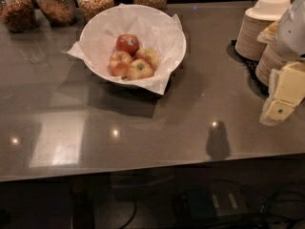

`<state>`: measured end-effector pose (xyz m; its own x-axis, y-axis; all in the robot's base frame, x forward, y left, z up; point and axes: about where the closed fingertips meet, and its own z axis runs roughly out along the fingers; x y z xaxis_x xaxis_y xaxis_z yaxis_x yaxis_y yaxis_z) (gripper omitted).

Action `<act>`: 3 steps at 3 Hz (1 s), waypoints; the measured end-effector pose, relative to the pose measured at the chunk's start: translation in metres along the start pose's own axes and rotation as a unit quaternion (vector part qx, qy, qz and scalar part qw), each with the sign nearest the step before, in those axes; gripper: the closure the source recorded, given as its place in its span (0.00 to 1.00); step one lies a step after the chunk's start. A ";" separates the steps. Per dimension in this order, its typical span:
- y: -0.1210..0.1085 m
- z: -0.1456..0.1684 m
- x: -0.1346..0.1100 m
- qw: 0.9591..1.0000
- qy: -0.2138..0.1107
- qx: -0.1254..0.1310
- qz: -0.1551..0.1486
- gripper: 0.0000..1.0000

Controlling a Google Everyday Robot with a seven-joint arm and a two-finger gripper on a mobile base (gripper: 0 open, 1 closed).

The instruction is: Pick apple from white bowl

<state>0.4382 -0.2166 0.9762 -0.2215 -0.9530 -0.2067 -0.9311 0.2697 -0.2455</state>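
Note:
The white bowl (pixel 97 20), lined with crinkled white paper, stands at the back middle of the grey counter. Several apples lie in it. The apple (pixel 139 69), red over yellow with a pale yellow-green patch at its stem dimple, lies at the front of the pile. An evenly dark red apple (pixel 127 43) lies behind it, with two more blushed apples (pixel 119 62) beside it. My gripper (pixel 284 95), pale yellow, hangs at the right edge of the view above the counter, far to the right of the bowl and apart from it. It holds nothing that I can see.
Stacks of beige paper bowls (pixel 259 27) stand at the back right on a dark mat, just behind the gripper. Several glass jars (pixel 56 4) of grains line the back edge. The counter's front edge (pixel 143 171) runs across the lower view.

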 end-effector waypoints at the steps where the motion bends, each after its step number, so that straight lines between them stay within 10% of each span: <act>1: -0.001 0.000 -0.006 1.000 -0.004 0.005 0.000 0.00; 3: -0.021 0.014 -0.055 0.999 -0.037 0.026 0.022 0.00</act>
<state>0.4741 -0.1676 0.9795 -0.2372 -0.9281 -0.2870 -0.9041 0.3190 -0.2842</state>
